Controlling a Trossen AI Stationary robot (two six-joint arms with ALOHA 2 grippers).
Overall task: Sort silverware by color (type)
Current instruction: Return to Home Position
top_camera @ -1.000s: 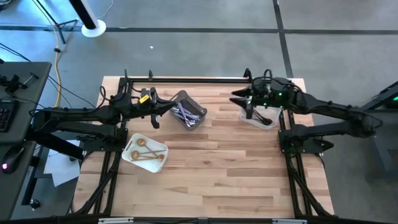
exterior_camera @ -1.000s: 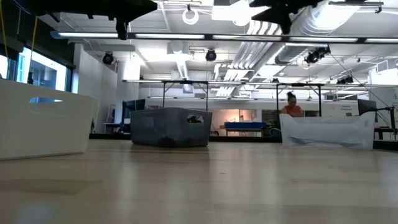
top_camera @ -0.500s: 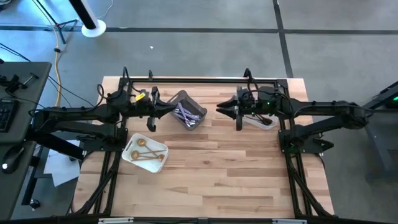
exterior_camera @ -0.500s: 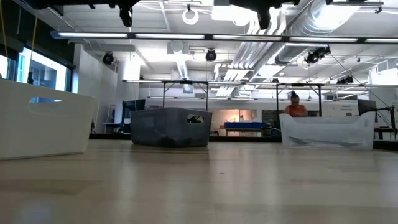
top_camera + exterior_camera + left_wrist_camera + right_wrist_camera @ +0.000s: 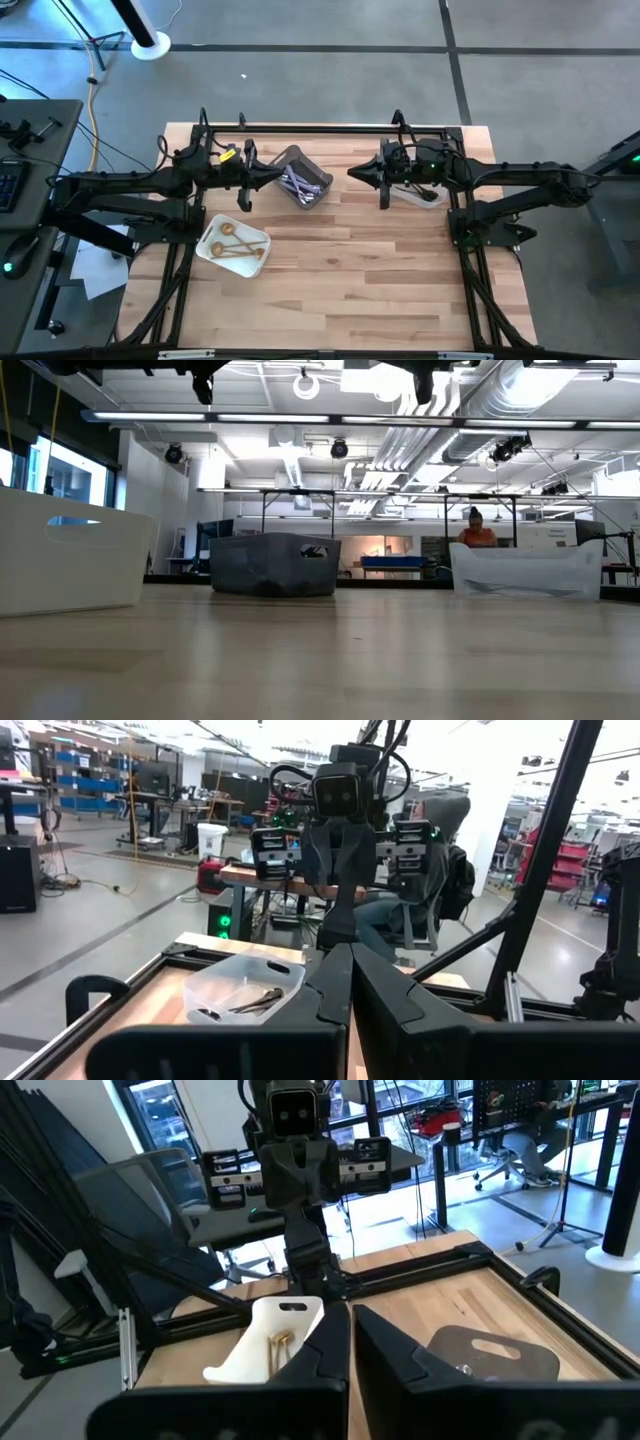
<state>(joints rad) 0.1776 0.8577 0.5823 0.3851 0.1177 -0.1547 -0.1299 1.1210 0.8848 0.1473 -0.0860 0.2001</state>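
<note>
Right gripper (image 5: 353,172) withdrawn from clear tub (image 5: 222,992), left gripper (image 5: 277,176) opposite, both fingers together, empty

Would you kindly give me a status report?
Left gripper, right gripper shut, empty, raised. Silverware binned: gold spoons in white tray, rest in grey bin, clear tub. No obstruction.

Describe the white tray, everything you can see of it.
The white tray looks like smooth plastic: a rectangle with rounded corners and a slot handle cut in one wall. It stands upright on the wooden table, on its left half and turned askew to the table's edges. Gold silverware lies inside. Only the table and that silverware touch it.
</note>
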